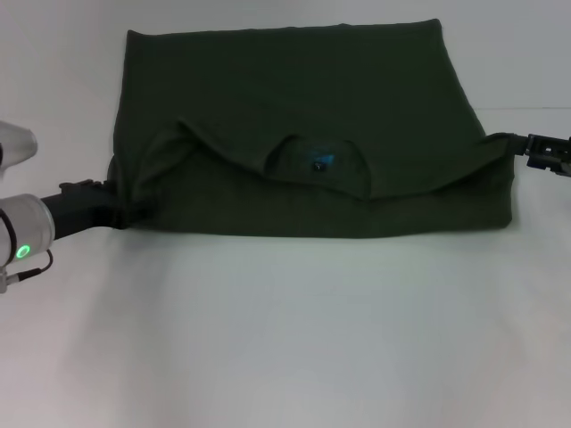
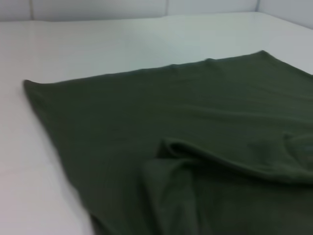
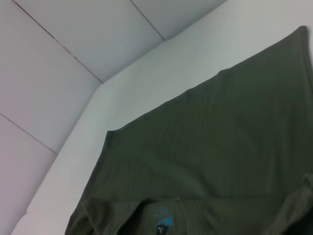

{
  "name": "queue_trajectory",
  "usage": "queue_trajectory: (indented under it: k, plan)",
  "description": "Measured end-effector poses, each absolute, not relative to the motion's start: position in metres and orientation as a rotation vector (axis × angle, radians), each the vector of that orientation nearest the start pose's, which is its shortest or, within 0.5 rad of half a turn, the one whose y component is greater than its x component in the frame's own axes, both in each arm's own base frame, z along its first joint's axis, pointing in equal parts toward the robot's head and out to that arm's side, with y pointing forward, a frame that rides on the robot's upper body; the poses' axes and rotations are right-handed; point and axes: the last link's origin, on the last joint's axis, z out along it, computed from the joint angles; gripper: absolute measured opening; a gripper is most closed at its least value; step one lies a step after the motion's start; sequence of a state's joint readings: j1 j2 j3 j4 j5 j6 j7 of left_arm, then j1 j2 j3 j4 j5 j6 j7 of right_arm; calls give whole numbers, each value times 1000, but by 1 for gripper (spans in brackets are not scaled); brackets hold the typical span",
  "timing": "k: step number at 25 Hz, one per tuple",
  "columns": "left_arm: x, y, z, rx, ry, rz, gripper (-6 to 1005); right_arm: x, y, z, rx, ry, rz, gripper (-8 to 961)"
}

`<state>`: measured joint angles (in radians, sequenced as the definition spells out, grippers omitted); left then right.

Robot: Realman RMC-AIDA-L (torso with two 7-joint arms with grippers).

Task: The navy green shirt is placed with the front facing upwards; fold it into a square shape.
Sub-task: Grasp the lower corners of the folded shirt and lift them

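Lying folded on white table (image 1: pixel 285 339): navy green shirt (image 1: pixel 294 107) | handling soft, limp; gripping corners best | left gripper (image 1: pixel 120 212), right gripper (image 1: pixel 522 150) touching near corners, fingers' state unclear.

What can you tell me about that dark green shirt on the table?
The shirt is dark olive, soft-looking cloth, lying flat on a white table. Its collar end is folded over towards the robot, so the neck opening and blue label face up. Its small white lettering is not clearly readable. The left gripper and right gripper meet its near corners.
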<state>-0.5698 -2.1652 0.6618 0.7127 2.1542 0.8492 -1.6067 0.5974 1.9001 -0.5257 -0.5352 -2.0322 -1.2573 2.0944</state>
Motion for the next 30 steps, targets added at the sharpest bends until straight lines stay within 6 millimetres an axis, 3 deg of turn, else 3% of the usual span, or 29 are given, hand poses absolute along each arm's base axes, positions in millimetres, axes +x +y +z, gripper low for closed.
queue_trajectory:
  k: [18,30]
  plan:
    - [-305,395,-8,-2183,-943,-205,687,323,386,82,-2017,1537,741,718]
    - [-310,398,-3,-2118,-1015,-204,228,327,384,82,-2003,1539,727,719]
